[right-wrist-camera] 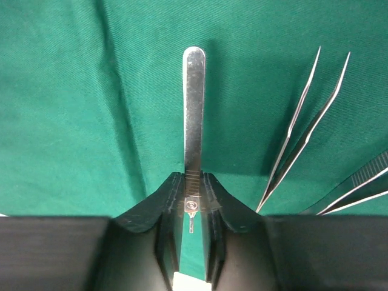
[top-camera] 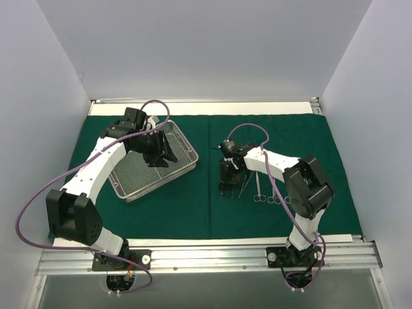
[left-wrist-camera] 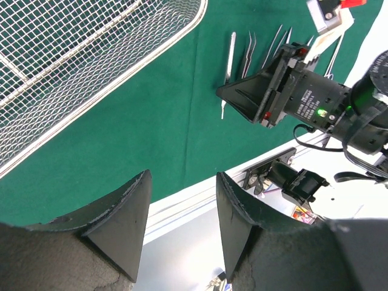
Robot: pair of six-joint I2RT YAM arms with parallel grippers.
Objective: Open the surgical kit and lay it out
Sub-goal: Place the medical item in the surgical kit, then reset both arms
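The drape (top-camera: 193, 219) lies spread, with instruments (top-camera: 261, 193) rowed beside the tray (top-camera: 138, 196), so the layout seems nearly done. The right claw (right-wrist-camera: 193, 188) clenches a scalpel handle (right-wrist-camera: 194, 109). The left claw (left-wrist-camera: 183, 182) gapes empty above the tray.

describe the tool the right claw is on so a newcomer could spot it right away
On the right half of the green cloth lies a row of steel instruments; the scalpel handle is at the end nearest the wire tray, gripped in the right claw. It is one flat, straight bar with a rounded tip, unlike the two-pronged forceps beside it.
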